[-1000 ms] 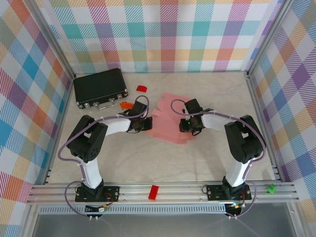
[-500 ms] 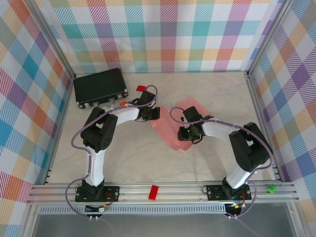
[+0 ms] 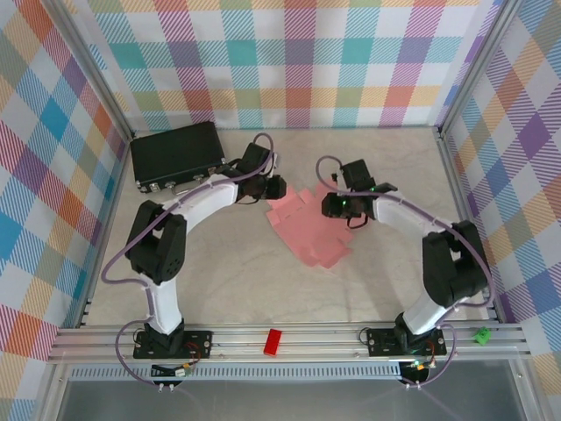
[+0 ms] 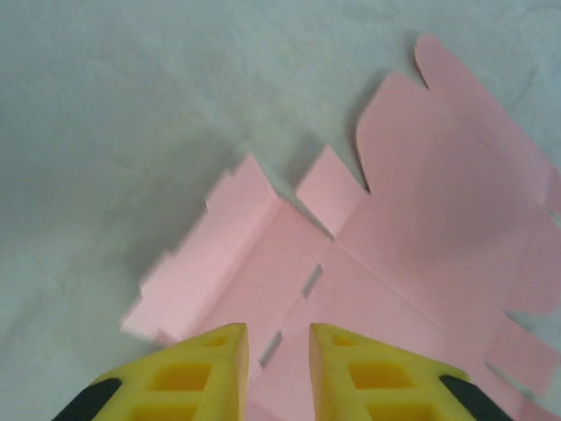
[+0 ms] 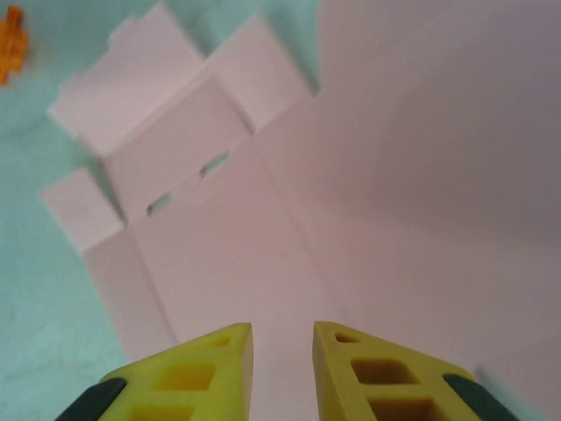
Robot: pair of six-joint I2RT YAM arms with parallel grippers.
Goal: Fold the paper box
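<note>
Card of paper box (image 3: 307,230) appears thin, light and easily creased; it lies flat mid-surface (image 3: 219,281) between the arms. Over it, left fingers (image 4: 210,364) and right fingers (image 5: 372,364) stand slightly apart, pinching nothing. Recommended hold: tabbed flap (image 4: 206,263) edges, near creases.

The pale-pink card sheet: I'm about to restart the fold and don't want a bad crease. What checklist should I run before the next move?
1. Pale-pink die-cut card sheet lying unfolded, flaps spread: ok.
2. Left hand jaws slightly apart, nothing between them: ok.
3. Right hand jaws slightly apart, nothing between them: ok.
4. Narrow slots beside the tabbed end flap uncovered: ok.
5. Black rectangular case apart from the sheet: ok.
6. Either hand touching the card: cannot tell.
</note>
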